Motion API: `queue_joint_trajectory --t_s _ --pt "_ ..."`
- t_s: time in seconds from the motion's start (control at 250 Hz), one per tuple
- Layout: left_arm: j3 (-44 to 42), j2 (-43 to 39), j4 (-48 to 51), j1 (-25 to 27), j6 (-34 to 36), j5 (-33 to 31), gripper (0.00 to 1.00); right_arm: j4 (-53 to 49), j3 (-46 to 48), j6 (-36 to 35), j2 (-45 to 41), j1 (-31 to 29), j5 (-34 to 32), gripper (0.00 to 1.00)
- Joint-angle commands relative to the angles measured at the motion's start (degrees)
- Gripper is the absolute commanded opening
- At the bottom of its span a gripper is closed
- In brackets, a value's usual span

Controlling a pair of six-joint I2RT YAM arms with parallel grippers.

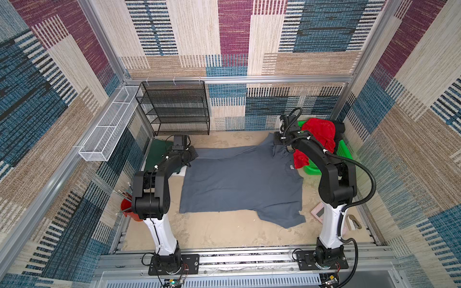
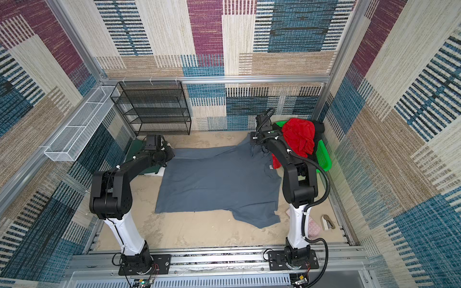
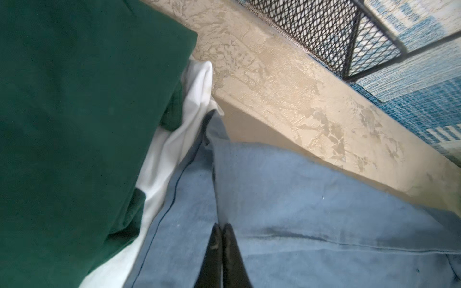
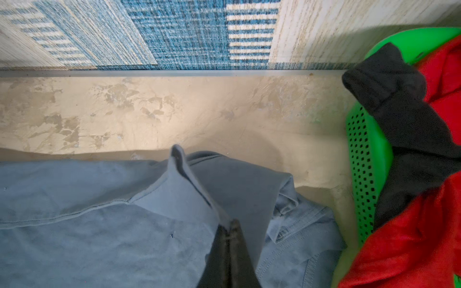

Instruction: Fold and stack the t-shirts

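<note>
The grey shirt [image 1: 239, 184] lies spread flat in the middle of the table [image 1: 224, 232], its collar end toward the right arm and one sleeve trailing off its near right corner. At its far left corner, the left gripper [image 3: 221, 225] has its jaws pressed together on a ridge of grey cloth by the hem. Over at the far right corner, the right gripper [image 4: 230, 222] has its jaws clamped on grey cloth too, near the sleeve, and a peak of fabric stands up from the tips. Just left of the grey shirt, the green shirt [image 3: 74, 124] lies flat on top of the white shirt [image 3: 174, 144], whose edge meets the grey hem. Just right of the grey shirt stands the green basket [image 4: 366, 174]. The red shirt [image 1: 319, 134] is heaped in it and spills over the rim toward the grey collar. The black shirt [image 4: 399, 112] drapes over the rim beside the red one.
</note>
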State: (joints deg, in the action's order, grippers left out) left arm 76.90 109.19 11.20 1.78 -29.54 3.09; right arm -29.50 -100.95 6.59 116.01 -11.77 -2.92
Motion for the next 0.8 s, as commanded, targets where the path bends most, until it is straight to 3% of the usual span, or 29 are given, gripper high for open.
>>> queue_joint_trajectory --t_s 0.0,0.128,0.372,0.592,0.648,0.672,0.796 --pt "-0.2 0.3 1.7 -0.1 -0.1 -1.7 0.0 1.8 1.0 0.0 -1.6 -0.1 1.2 0.0" --pt "-0.5 0.7 2.5 -0.1 -0.7 -2.8 0.0 0.7 1.0 -0.2 -2.0 -0.4 4.0 0.0" --pt "-3.3 0.1 1.0 -0.1 -1.6 -4.3 0.0 0.2 4.6 0.8 -3.6 -1.0 0.5 0.0" --pt "-3.2 1.3 0.9 -0.2 -1.8 -4.0 0.0 1.8 9.0 1.1 -4.3 -2.5 5.1 0.0" --pt "-4.5 0.5 -0.6 -0.2 -2.1 -2.8 0.08 1.9 10.4 1.3 -4.0 -2.8 5.6 0.0" --pt "-5.1 0.1 -1.2 -0.2 -2.2 -2.2 0.16 2.0 10.8 1.5 -4.0 -2.9 5.9 0.0" --pt "-7.7 -2.3 -3.9 0.2 -1.5 1.0 0.42 2.8 13.0 1.8 -4.1 -3.8 7.9 0.01"
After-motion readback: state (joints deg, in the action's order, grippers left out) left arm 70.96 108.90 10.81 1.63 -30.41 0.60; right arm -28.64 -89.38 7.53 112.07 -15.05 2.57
